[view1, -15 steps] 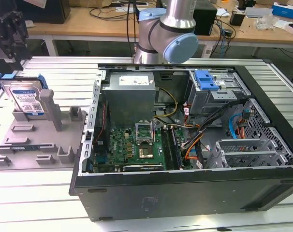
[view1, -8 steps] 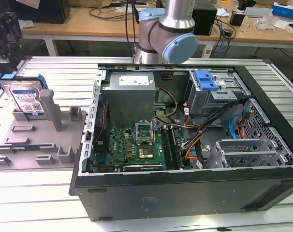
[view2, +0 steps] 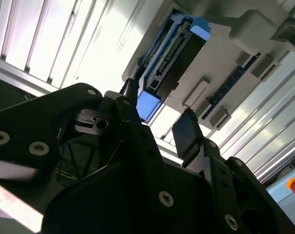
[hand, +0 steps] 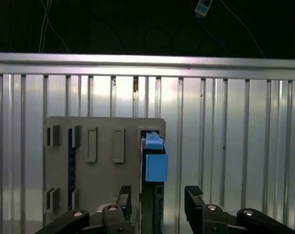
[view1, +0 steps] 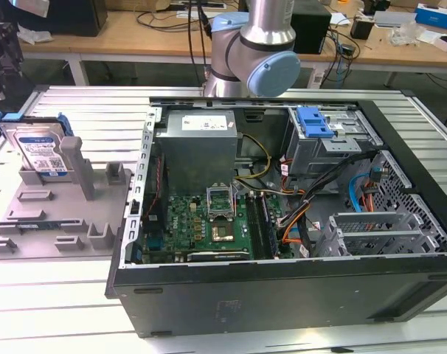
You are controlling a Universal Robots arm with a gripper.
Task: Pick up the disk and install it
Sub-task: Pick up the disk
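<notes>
The disk (view1: 33, 147) is not yet picked up. It stands on edge in a slot of the grey holder (view1: 68, 214) on the ribbed tabletop (view1: 91, 103). In the exterior view it sits at about 9 o'clock from the open computer case (view1: 282, 295), well apart from it, with its label facing the camera.

In both wrist views the gripper (hand: 158, 197) is empty. Its fingers (hand: 193, 195) are spread wide, wider than the disk is thick, with nothing between them. The disk (hand: 155, 163) shows edge-on, its blue bracket end towards the camera. Its thin edge lines up with the gap, one finger to each flat face. In the second wrist view the disk (view2: 174, 56) lies beyond the fingertips, apart from them.

The holder's plate (hand: 94, 165) flanks one face of the disk, and a grey post (view1: 71, 158) rises just beside it, so that side looks tight. Inside the case a grey power-supply box (view1: 198, 144) sits at about 10 o'clock and a blue latch (view1: 314, 122) at about 1 o'clock. The arm (view1: 257, 44) rises behind the case.
</notes>
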